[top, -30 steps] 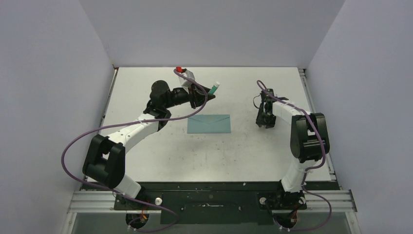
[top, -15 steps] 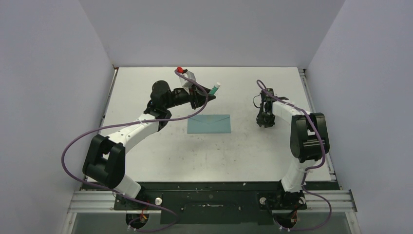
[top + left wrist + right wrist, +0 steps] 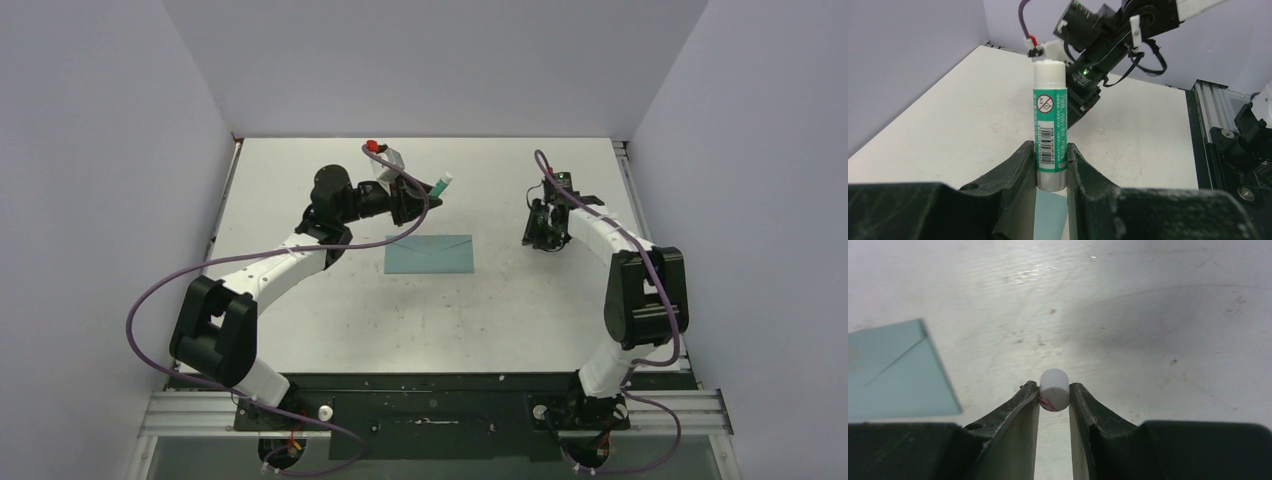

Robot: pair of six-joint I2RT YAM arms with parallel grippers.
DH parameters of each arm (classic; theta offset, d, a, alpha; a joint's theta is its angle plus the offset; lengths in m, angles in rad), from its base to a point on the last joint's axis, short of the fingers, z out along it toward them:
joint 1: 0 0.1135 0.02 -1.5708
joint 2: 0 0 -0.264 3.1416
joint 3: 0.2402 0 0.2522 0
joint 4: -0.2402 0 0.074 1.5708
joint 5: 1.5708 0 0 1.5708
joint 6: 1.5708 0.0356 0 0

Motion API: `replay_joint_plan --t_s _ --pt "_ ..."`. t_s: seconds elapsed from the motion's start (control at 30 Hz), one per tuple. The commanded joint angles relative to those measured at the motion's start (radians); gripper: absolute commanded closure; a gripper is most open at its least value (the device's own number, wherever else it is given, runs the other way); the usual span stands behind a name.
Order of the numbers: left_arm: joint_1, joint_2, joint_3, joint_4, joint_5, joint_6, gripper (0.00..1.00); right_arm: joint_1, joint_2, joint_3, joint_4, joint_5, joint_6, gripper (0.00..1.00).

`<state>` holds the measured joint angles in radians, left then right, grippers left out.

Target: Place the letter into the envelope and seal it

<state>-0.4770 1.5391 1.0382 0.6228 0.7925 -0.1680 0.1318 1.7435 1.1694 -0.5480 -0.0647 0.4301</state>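
The teal envelope lies flat at the table's middle, flap closed; it also shows in the right wrist view and between the left jaws. The tan letter is out of view. My left gripper is shut on a green-and-white glue tube, also seen from the top, held above the table behind the envelope. My right gripper is shut on a small white cap with red marks, just above the table right of the envelope.
Grey walls close in the white table on three sides. A metal rail runs along its right edge. The right arm reaches across in the left wrist view.
My right arm has moved a little, its gripper shifting slightly up and left with the cap. My left arm and the glue tube have hardly moved. The envelope stays put.
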Motion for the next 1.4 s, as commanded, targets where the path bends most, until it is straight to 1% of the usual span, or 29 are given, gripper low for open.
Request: replay_joint_plan --t_s 0.0,0.13,0.27,0.4,0.53,0.57,0.77,0.9,1.1,1.23,1.37 --pt "-0.005 -0.031 -0.007 -0.019 -0.001 0.050 1.00 -0.003 -0.142 0.030 0.078 -0.272 -0.007 0.95" --pt "-0.009 -0.045 -0.023 -0.072 0.000 0.102 1.00 0.001 -0.220 0.029 0.178 -0.555 0.003 0.95" --pt "-0.018 -0.066 -0.022 -0.167 0.002 0.194 1.00 0.030 -0.266 0.041 0.336 -0.806 0.135 0.95" --pt "-0.029 -0.084 -0.014 -0.250 -0.004 0.272 1.00 0.088 -0.288 0.042 0.505 -0.899 0.276 0.95" --pt "-0.035 -0.098 -0.022 -0.266 -0.007 0.284 1.00 0.100 -0.311 0.001 0.726 -0.941 0.435 0.95" --pt "-0.035 -0.099 -0.025 -0.265 -0.008 0.285 1.00 0.102 -0.314 -0.003 0.761 -0.953 0.458 0.95" --pt "-0.043 -0.103 -0.049 -0.217 -0.033 0.263 1.00 0.120 -0.336 -0.005 0.764 -0.945 0.467 0.95" --pt "-0.043 -0.112 -0.063 -0.178 -0.058 0.239 1.00 0.120 -0.346 -0.009 0.734 -0.938 0.454 0.95" --pt "-0.044 -0.120 -0.074 -0.156 -0.079 0.226 1.00 0.120 -0.348 0.018 0.616 -0.922 0.376 0.95" --pt "-0.043 -0.123 -0.079 -0.140 -0.086 0.215 1.00 0.130 -0.345 0.042 0.498 -0.915 0.296 0.95" --pt "-0.043 -0.112 -0.080 -0.119 -0.077 0.197 1.00 0.154 -0.339 0.044 0.496 -0.918 0.295 0.95"
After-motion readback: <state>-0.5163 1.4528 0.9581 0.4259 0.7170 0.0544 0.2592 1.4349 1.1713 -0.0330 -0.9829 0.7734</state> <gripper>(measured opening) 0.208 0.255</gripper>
